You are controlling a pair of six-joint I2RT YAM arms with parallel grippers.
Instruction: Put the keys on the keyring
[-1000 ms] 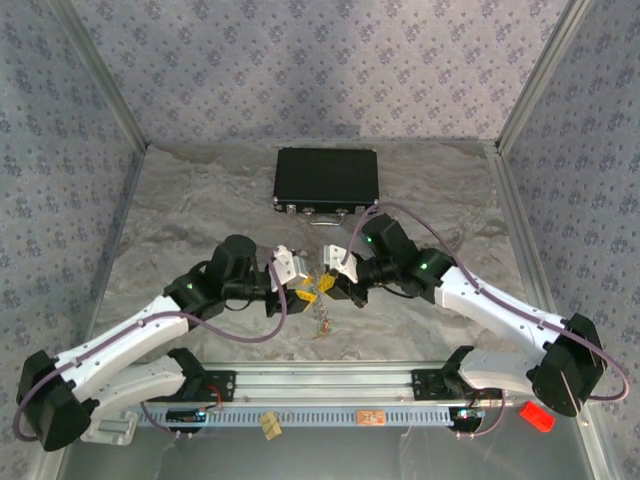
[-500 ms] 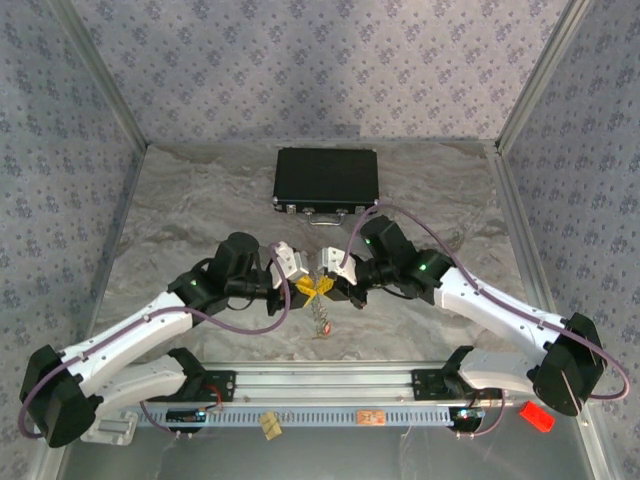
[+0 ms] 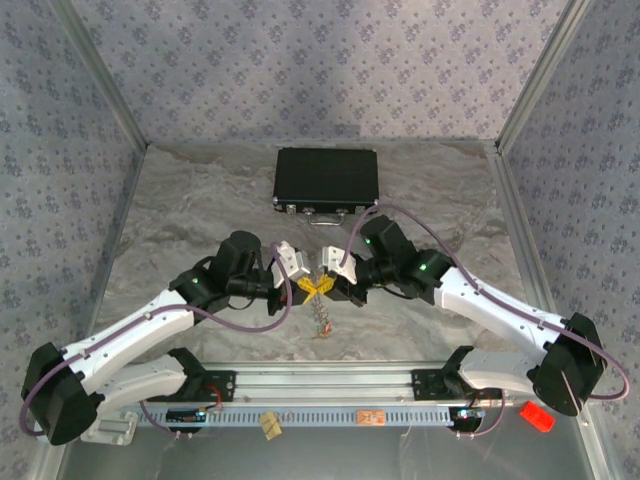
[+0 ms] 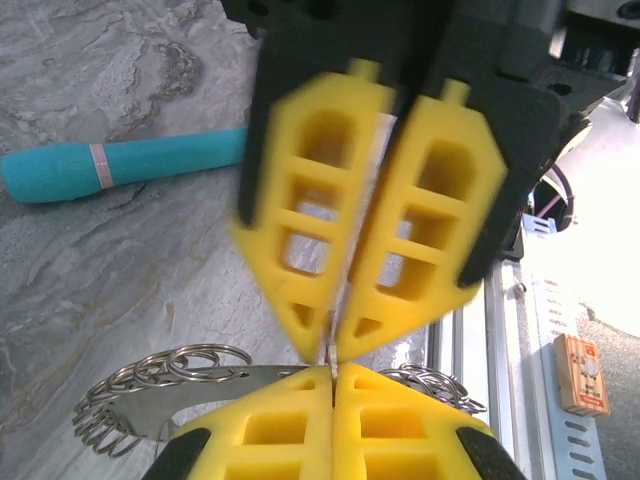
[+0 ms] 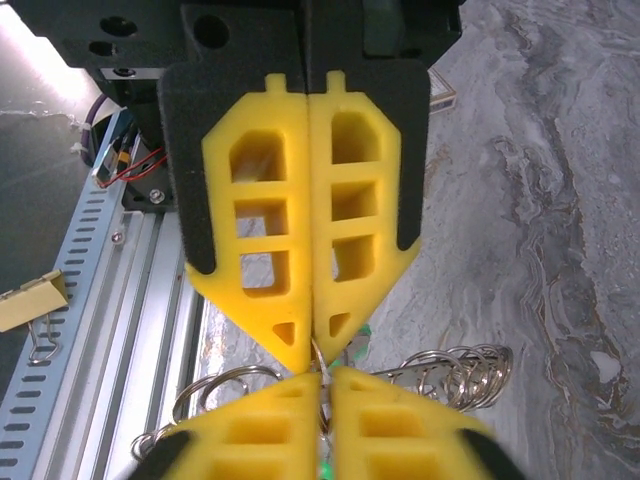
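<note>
Clamped shut, the left gripper [image 4: 333, 375] is steadying the keyring [image 4: 150, 385] at its tips for the barely parted right gripper [image 5: 325, 385] opposite.

The right gripper [image 4: 332, 342] is blurred. The left gripper [image 4: 333, 375] covers the middle of the keyring [image 4: 150, 372]. The teal pen [image 4: 120, 165] is hidden at its right end.

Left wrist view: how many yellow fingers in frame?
4. Two fingers along the bottom edge, the left gripper's own, pressed together; two above, the right gripper's, tips slightly apart. None seem hidden.
</note>
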